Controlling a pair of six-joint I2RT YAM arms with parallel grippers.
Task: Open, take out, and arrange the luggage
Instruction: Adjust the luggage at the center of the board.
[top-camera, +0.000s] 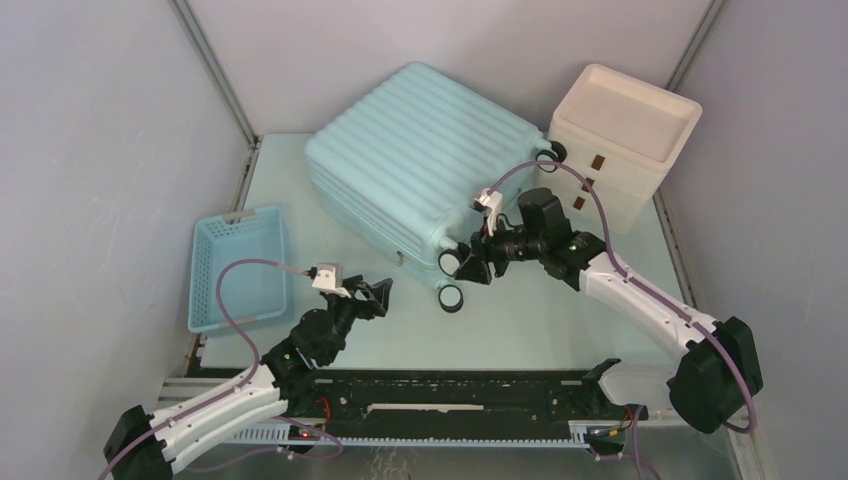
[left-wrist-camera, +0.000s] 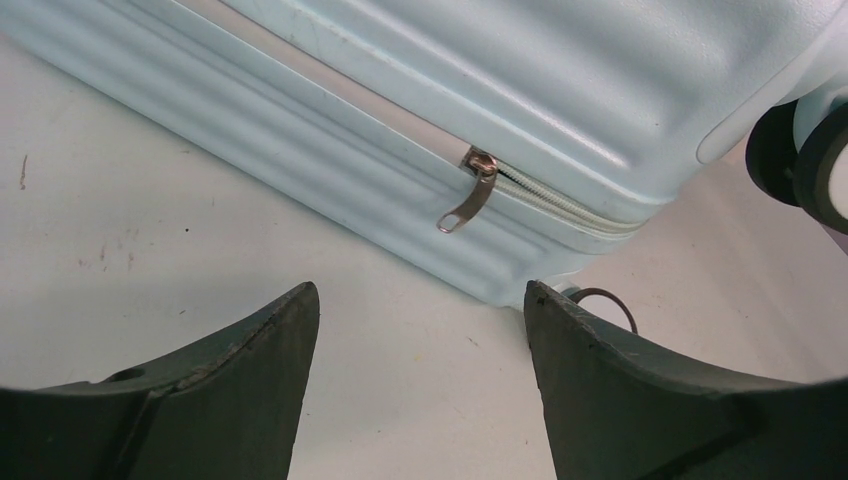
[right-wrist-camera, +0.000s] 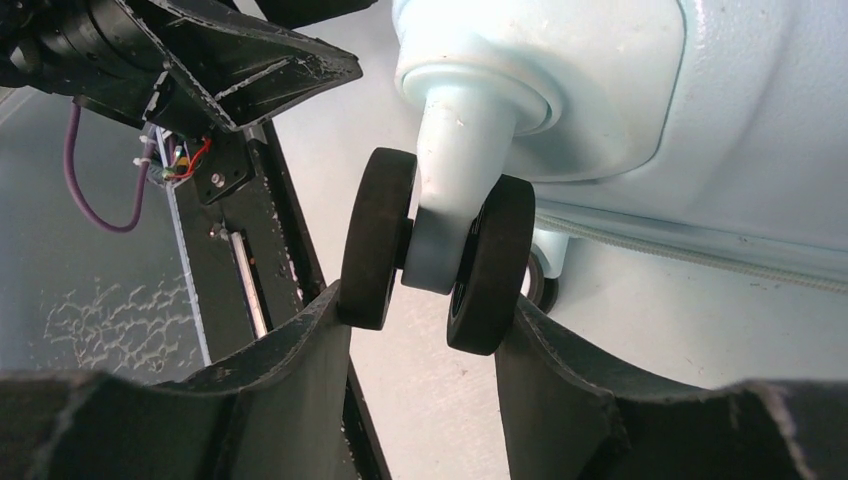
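Pinching the caster wheel (right-wrist-camera: 437, 240) of the luggage (top-camera: 420, 150), lying closed on the surface (top-camera: 540, 320) just ahead, with the right pincer (right-wrist-camera: 430, 310). Holding the left pincer (left-wrist-camera: 420, 300) open, short of the zip pull (left-wrist-camera: 468, 203) ahead. Likely risking a slip off the swivelling wheel, skewing the luggage.

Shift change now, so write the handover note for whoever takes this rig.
The suitcase lies shut on the table, with the blue basket to its left and the white box to its right.
The left gripper is open and empty, facing the zip pull.
The right gripper has its fingers against both sides of a corner wheel.
Done: nothing opened yet.
Left: unzip, lift the lid, take out and arrange what is inside.
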